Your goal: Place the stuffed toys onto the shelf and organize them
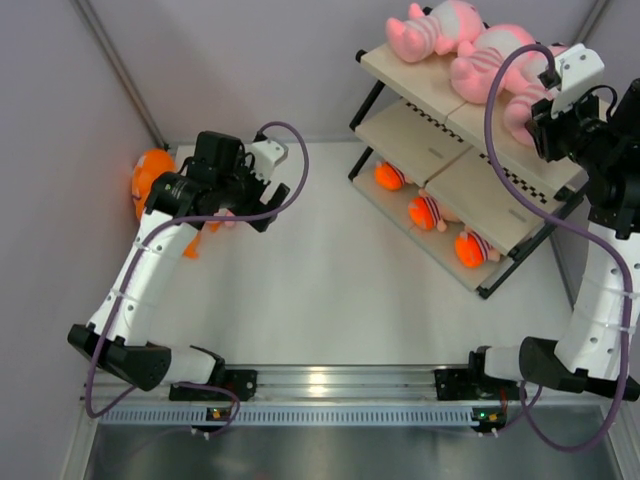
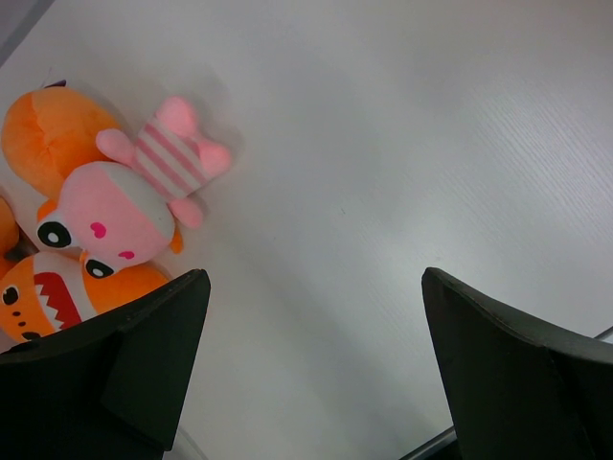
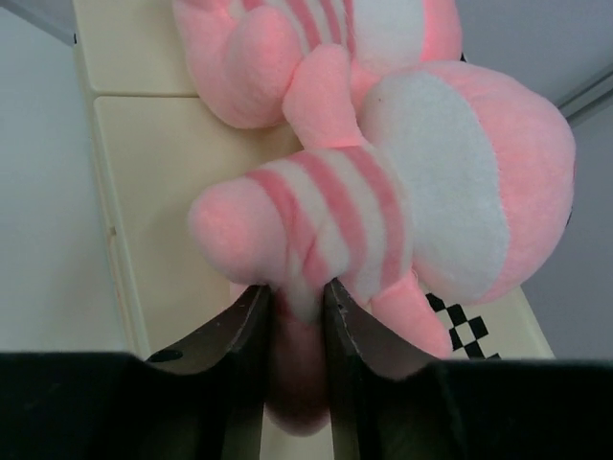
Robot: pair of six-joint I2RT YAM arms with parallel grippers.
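Pinching pink toy (image 3: 335, 220) atop shelf (image 3: 158, 168)

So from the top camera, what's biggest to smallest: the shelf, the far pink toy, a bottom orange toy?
1. shelf
2. far pink toy, though it sits nearer the camera
3. orange toy, partly hidden

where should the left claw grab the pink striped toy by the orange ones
Probably best to grip the pink striped toy by its striped body, coming down from above with the open left claw. The body is narrow and lies out over the bare table, while the wide round head lies against the orange toys.
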